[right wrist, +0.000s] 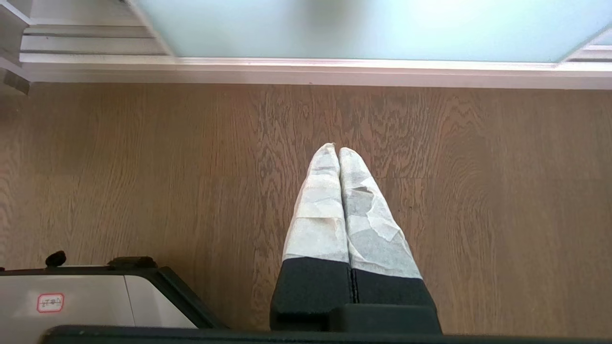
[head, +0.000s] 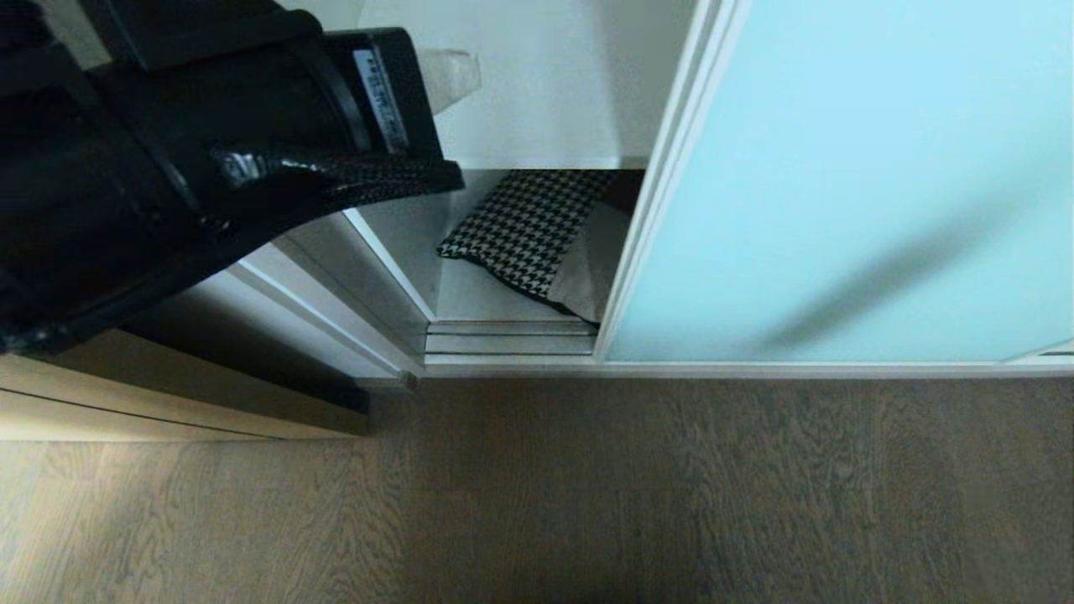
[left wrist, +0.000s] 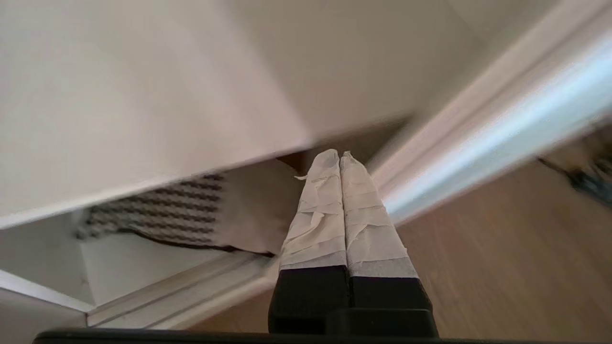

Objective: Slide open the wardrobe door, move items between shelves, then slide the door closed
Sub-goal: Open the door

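Note:
The sliding wardrobe door [head: 839, 184], frosted aqua glass in a pale frame, stands slid to the right, leaving a gap on its left. In that gap a houndstooth and beige patchwork cushion [head: 537, 231] lies on the lowest white shelf [head: 478, 298], partly tucked behind the door's frame. A second white shelf [left wrist: 143, 95] runs above the cushion [left wrist: 181, 220]. My left gripper [left wrist: 339, 155] is shut and empty, raised in front of the gap and pointing at the cushion's right end beside the door frame [left wrist: 478, 138]. Out over the wooden floor, my right gripper [right wrist: 333, 149] is shut and empty.
A light wooden cabinet front [head: 168, 403] juts out left of the opening. The door's floor tracks [head: 508, 340] run along the wardrobe's foot. Wooden floor [head: 587, 503] lies before it. The robot's base [right wrist: 86, 296] shows near the right gripper.

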Robot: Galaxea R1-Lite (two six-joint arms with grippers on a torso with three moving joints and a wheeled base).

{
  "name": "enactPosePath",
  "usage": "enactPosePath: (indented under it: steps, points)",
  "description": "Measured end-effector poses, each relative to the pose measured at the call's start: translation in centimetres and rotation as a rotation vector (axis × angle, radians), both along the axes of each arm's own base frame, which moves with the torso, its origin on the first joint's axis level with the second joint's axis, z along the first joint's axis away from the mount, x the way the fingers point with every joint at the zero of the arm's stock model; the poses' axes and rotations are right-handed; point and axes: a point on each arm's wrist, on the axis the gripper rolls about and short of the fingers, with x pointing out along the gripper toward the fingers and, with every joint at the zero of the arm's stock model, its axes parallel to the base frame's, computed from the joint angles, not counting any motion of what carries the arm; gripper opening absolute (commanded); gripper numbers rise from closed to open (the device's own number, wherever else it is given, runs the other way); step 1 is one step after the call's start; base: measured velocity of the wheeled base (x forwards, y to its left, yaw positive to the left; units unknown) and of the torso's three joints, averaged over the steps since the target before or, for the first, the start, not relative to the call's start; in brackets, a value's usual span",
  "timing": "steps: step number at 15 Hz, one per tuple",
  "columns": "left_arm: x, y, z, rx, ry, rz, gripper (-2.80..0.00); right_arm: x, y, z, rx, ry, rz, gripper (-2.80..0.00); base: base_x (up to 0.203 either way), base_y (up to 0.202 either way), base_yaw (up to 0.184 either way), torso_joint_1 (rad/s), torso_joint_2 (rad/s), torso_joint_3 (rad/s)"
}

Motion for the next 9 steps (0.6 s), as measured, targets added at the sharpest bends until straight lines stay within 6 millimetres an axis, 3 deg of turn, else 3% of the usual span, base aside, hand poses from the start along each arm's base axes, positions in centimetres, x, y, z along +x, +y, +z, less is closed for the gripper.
enactPosePath:
  steps: [3, 6, 9]
  points:
    - [1.4, -2.7, 0.6, -0.016, 0.001, -0.009, -2.8, 0.0, 0.0, 0.0, 0.0, 0.0, 0.0, -2.8, 0.0, 0.0, 0.0, 0.0, 0.0, 0.0]
    - [2.1, -5.0, -0.5, -0.012, 0.033, 0.001, -2.8, 0.0, 0.0, 0.0, 0.0, 0.0, -0.001, -2.8, 0.0, 0.0, 0.0, 0.0, 0.0, 0.0]
    - [1.5, -4.6, -0.2, -0.045, 0.017, 0.01, -2.8, 0.0, 0.0, 0.0, 0.0, 0.0, 0.0, -2.8, 0.0, 0.0, 0.0, 0.0, 0.0, 0.0]
